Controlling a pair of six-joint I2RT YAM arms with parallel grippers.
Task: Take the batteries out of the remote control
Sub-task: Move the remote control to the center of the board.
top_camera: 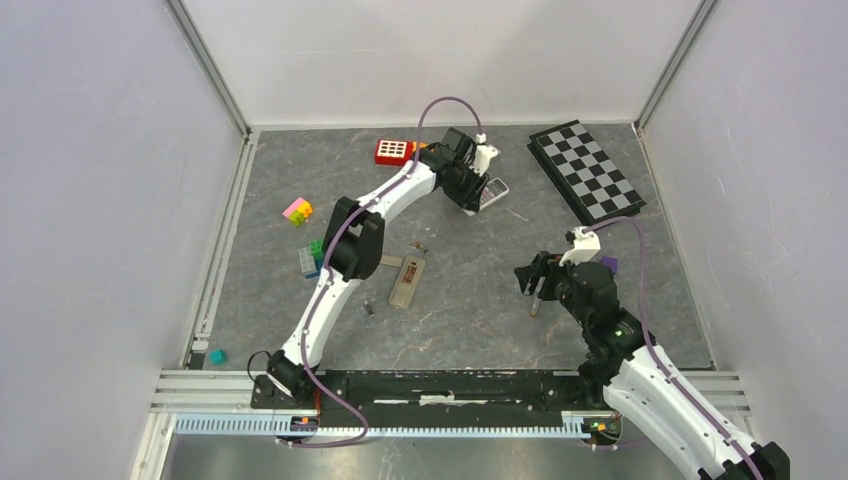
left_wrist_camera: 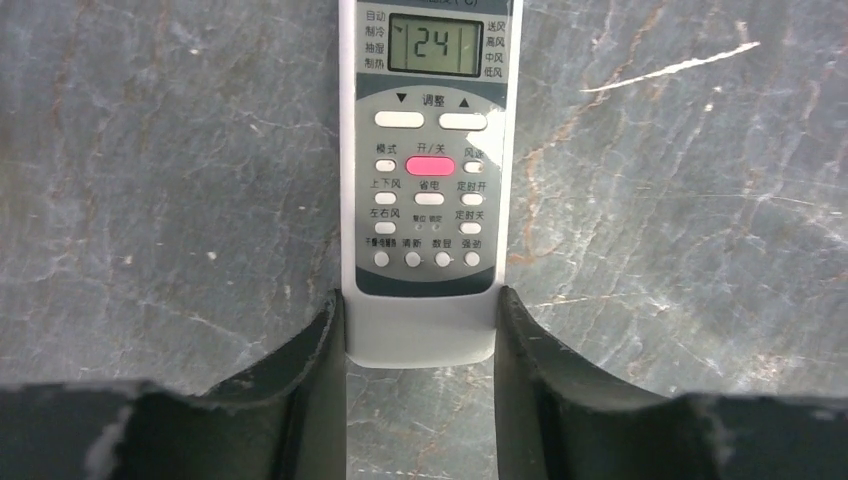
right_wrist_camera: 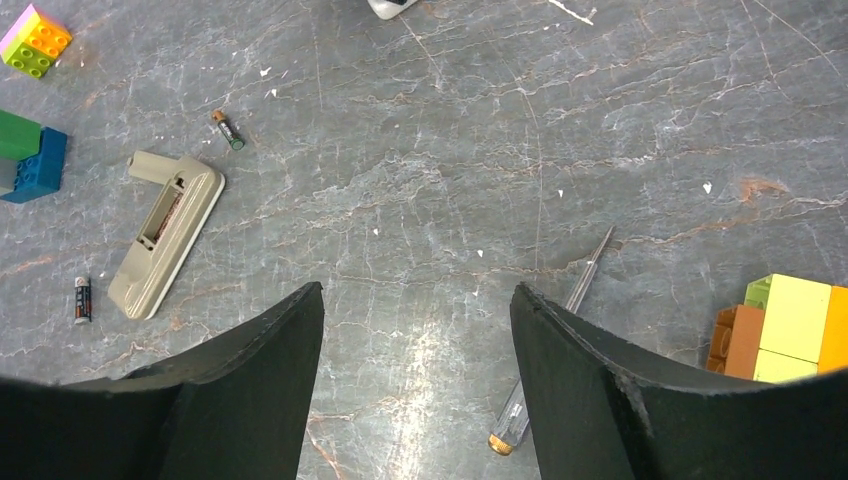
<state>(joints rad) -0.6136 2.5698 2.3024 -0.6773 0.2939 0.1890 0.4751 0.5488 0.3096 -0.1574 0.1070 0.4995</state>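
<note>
Findings for you, operator.

**Left arm.** Your left gripper (left_wrist_camera: pixel 420 310) is at the far middle of the table (right_wrist_camera: pixel 450 150), on the white remote (left_wrist_camera: pixel 425 180). The remote appears to lie flat, buttons up, with its display showing 24. The fingers (left_wrist_camera: pixel 320 350) press against both long sides of its near end, so you have a pinch on it.

**Right arm.** Your right gripper (right_wrist_camera: pixel 415 300) hangs over the table on the right side. Its fingers (right_wrist_camera: pixel 270 370) are spread with nothing between them. A thin stick (right_wrist_camera: pixel 590 270) lies just beside the right finger and is partly hidden by it.

**Beige remote.** The beige remote (right_wrist_camera: pixel 165 240) lies back up near the centre. Its compartment is open and, as far as I can see, empty. The cover (right_wrist_camera: pixel 150 166) is at its far end.

**Batteries.** Two batteries lie loose on the table. One (right_wrist_camera: pixel 228 131) is near the cover end of the beige remote. The other (right_wrist_camera: pixel 82 299) is beside the opposite end. Neither touches the remote.

**Assessment.** I judge the beige remote unloaded. The white remote is not. The working display suggests its cells are inside, and its back cannot be seen from here. You have yet to turn it over, take off its cover and remove the batteries. I put the task at roughly half done.
</note>
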